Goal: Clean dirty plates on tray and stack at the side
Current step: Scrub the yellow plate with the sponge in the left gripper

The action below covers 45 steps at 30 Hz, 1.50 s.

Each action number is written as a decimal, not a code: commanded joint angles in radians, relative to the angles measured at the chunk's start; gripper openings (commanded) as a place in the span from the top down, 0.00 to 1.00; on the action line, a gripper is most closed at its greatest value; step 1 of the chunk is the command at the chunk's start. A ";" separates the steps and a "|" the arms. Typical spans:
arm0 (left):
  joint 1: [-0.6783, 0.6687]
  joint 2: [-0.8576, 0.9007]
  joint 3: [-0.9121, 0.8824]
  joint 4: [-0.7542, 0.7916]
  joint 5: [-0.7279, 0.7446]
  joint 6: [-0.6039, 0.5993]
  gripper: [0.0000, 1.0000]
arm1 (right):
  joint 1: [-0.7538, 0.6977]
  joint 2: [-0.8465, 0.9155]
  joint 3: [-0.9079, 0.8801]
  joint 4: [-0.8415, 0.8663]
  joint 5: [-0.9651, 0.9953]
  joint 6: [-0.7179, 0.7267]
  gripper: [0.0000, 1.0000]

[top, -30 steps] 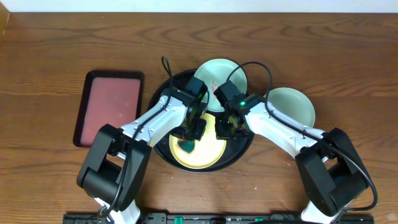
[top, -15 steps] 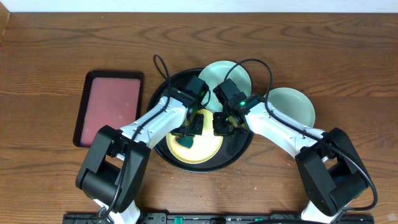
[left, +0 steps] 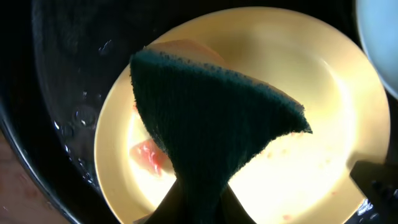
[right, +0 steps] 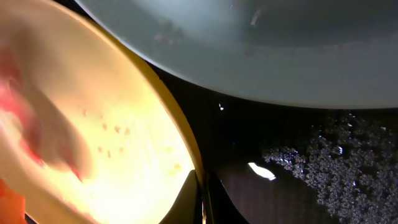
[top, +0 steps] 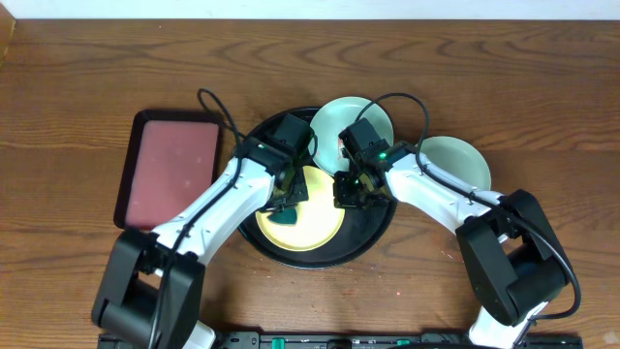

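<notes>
The left gripper point(left: 198, 202) clenches a dark green sponge point(left: 211, 118) over the yellow plate point(left: 348, 124). The right gripper point(right: 202, 198) pinches that plate's rim, inside the black tray point(top: 363, 237). Hard scrubbing could pull the wet rim free and skid the plate into the mint plate point(top: 329, 124). Being round, the yellow plate has no long axis; it faces up.
</notes>
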<state>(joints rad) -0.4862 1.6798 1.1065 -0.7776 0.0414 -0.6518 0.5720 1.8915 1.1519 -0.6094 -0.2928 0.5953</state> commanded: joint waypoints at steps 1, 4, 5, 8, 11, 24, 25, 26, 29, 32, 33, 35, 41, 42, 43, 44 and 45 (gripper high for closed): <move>-0.005 0.016 -0.034 0.003 -0.024 -0.144 0.93 | -0.009 0.019 0.018 -0.003 0.003 0.009 0.99; -0.021 0.041 -0.063 0.021 -0.032 -0.153 0.92 | -0.010 0.019 0.018 -0.003 0.002 0.009 0.99; -0.027 0.050 -0.073 0.036 -0.045 -0.143 0.93 | -0.010 0.019 0.018 -0.003 0.002 0.009 0.99; -0.043 0.081 -0.096 0.098 -0.080 -0.069 0.93 | -0.010 0.019 0.018 -0.002 -0.002 0.004 0.99; -0.048 0.113 -0.104 0.139 -0.079 -0.047 0.93 | -0.010 0.019 0.018 -0.002 -0.004 0.002 0.99; -0.054 0.127 -0.102 0.313 0.278 0.499 0.93 | -0.010 0.019 0.018 -0.003 -0.005 0.002 0.99; -0.054 0.127 -0.100 0.313 0.288 0.521 0.93 | -0.010 0.019 0.018 -0.003 -0.005 0.002 0.99; -0.054 0.126 -0.098 0.313 0.288 0.525 0.93 | -0.010 0.019 0.018 -0.003 -0.005 0.002 0.99; -0.053 0.126 -0.098 0.313 0.287 0.528 0.93 | -0.010 0.019 0.018 -0.003 -0.005 0.002 0.99; -0.048 0.126 -0.098 0.307 0.172 0.429 0.93 | -0.010 0.019 0.018 -0.003 -0.005 0.002 0.99; -0.047 0.126 -0.098 0.290 0.069 0.330 0.93 | -0.010 0.019 0.018 -0.003 -0.005 0.002 0.99; -0.046 0.126 -0.098 0.231 -0.150 0.110 0.93 | -0.010 0.019 0.018 -0.003 -0.005 0.002 0.99; -0.046 0.126 -0.098 0.135 -0.421 -0.199 0.92 | -0.010 0.019 0.018 -0.003 -0.008 0.002 0.99; -0.046 0.126 -0.098 0.135 -0.420 -0.201 0.93 | -0.010 0.019 0.018 -0.003 -0.008 0.002 0.99; -0.047 0.126 -0.098 0.134 -0.419 -0.200 0.93 | -0.010 0.019 0.018 -0.003 -0.008 0.002 0.99; -0.048 0.126 -0.098 0.131 -0.409 -0.194 0.92 | -0.010 0.019 0.018 -0.003 -0.008 0.002 0.99; -0.048 0.125 -0.098 0.132 -0.378 -0.167 0.92 | -0.010 0.019 0.018 -0.003 -0.008 0.002 0.99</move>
<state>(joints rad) -0.5510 1.7767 1.0298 -0.6308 -0.2222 -0.7532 0.5625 1.8915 1.1522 -0.6128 -0.3000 0.5953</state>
